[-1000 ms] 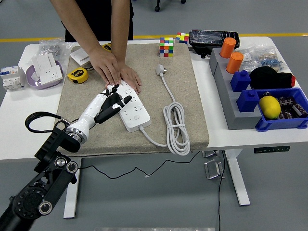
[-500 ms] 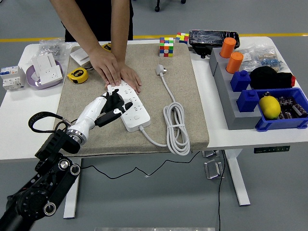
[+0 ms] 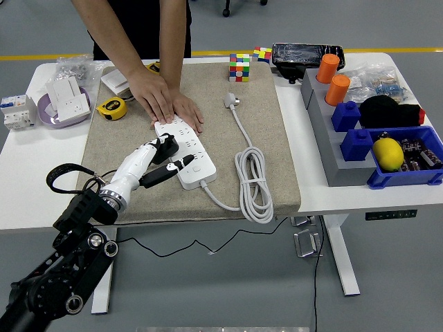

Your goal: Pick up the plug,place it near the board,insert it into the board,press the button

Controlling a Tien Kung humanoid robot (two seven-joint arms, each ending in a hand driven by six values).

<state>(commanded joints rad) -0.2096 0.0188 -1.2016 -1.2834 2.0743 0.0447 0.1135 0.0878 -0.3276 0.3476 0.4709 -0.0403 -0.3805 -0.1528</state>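
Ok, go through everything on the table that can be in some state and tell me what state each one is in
Power strip: flat on the mat, far end pinned by a person's hands.
White plug: unplugged, lying loose on the mat.
White cord: partly coiled.
Tape measure: retracted.
Rubik's cube: scrambled.
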